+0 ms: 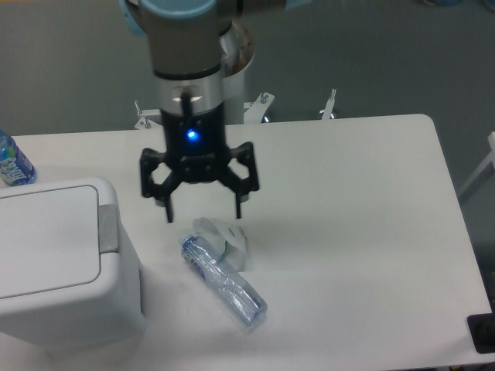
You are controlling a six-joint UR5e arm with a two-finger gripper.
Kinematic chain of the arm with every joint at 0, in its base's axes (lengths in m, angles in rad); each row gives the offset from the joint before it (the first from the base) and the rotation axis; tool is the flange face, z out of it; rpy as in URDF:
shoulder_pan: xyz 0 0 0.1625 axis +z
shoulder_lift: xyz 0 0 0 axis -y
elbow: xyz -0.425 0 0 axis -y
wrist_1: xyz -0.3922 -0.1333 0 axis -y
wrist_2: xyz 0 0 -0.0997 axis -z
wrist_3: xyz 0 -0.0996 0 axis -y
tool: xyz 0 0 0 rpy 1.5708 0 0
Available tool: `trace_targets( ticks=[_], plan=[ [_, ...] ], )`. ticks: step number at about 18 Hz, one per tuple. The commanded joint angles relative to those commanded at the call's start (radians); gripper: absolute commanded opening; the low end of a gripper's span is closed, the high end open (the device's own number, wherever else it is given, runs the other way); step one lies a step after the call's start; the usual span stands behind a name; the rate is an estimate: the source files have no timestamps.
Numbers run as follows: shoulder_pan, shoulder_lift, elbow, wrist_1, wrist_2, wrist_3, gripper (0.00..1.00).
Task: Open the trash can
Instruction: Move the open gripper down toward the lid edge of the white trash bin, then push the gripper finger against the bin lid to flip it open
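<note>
The trash can [58, 267] is a boxy white bin at the table's front left corner, its flat lid down and a grey button strip [107, 219] along its right edge. My gripper [204, 215] hangs open above the table, just right of the bin and a short way from the grey strip, with nothing between its fingers. Its fingertips point down, one at the left [170, 216] and one at the right [239, 213].
A crushed clear plastic bottle [224, 280] lies just below and right of the gripper, with a torn label [224, 236] beside it. A blue-labelled bottle [11, 161] stands at the far left edge. The white table [356, 216] stretches to the right.
</note>
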Motion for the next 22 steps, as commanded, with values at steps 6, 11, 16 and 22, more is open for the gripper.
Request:
trace_targets(
  ticks=[6, 11, 16, 22],
  plan=[
    [-0.026, -0.006, -0.012, 0.000, 0.000, -0.023, 1.00],
    [-0.045, -0.015, -0.018, 0.000, 0.000, -0.061, 1.00],
    [-0.054, -0.020, -0.018, 0.000, 0.000, -0.089, 1.00],
    [-0.058, -0.023, -0.020, 0.000, 0.000, -0.101, 1.00]
  ],
)
